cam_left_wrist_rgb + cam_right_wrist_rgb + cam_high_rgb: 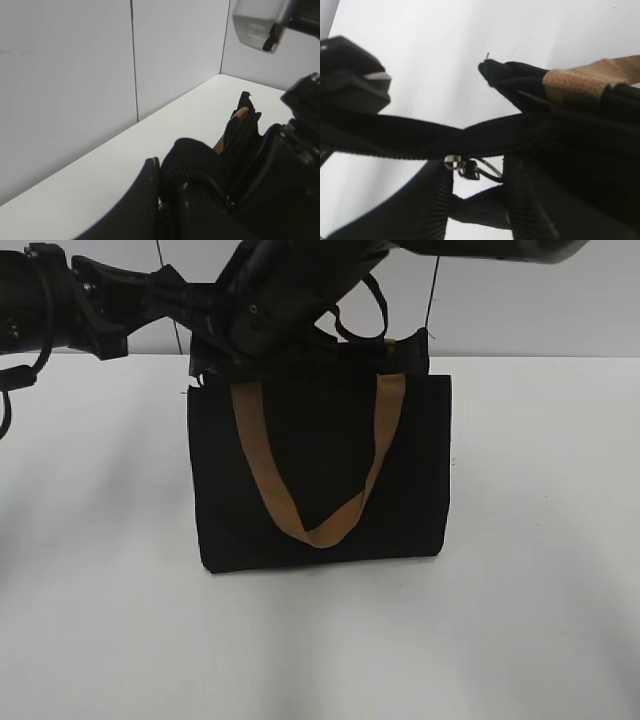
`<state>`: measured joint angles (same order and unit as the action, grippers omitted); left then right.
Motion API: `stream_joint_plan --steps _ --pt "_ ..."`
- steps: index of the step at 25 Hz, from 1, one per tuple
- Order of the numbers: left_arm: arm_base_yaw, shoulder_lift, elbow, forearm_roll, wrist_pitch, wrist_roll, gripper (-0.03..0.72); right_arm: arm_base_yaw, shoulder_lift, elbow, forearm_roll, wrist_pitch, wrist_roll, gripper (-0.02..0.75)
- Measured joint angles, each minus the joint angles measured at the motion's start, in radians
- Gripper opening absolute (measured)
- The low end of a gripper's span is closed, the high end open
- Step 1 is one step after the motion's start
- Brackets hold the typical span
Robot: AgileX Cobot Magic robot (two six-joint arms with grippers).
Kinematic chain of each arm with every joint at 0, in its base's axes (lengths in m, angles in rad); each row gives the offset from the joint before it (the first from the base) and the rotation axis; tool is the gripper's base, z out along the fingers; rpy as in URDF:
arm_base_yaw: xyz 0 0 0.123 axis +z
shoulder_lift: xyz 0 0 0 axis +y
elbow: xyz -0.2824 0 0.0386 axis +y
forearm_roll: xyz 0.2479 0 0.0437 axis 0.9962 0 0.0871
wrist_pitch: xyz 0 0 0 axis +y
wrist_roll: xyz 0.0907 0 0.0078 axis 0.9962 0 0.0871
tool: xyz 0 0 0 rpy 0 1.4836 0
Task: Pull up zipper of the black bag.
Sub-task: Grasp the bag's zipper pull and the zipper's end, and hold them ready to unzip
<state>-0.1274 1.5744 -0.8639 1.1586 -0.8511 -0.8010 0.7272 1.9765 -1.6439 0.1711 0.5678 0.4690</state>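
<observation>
The black bag (pixel 320 480) stands upright on the white table, one tan handle (pixel 300 525) hanging down its front. Both arms reach over its top left corner. My left gripper (pixel 170 200) is shut on black fabric at the bag's near top edge; in the exterior view it sits at that corner (pixel 198 368). The zipper (pixel 420 151) runs along the top edge. Its silver slider and small ring pull (pixel 470 167) hang between the fingertips of my right gripper (pixel 479 175), which is open around them. In the exterior view the right arm hides the right gripper.
The white table (pixel 520 620) spreads all around the bag. Pale wall panels (pixel 75 75) stand close behind it. The bag's far top corner (pixel 245 100) sticks up, with a tan handle end (pixel 580 80) beside it.
</observation>
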Motion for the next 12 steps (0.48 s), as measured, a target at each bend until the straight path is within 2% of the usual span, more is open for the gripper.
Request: stream_joint_plan --steps 5,9,12 --pt "0.0 0.0 0.0 0.0 -0.002 -0.022 0.021 0.001 0.0 0.0 -0.015 -0.04 0.002 0.169" --pt "0.0 0.0 0.0 0.0 -0.003 -0.041 0.021 0.002 0.001 0.0 -0.021 -0.049 -0.002 0.01" --pt "0.0 0.0 0.0 0.0 -0.003 -0.051 0.021 0.002 0.001 0.0 -0.022 -0.046 -0.029 -0.006"
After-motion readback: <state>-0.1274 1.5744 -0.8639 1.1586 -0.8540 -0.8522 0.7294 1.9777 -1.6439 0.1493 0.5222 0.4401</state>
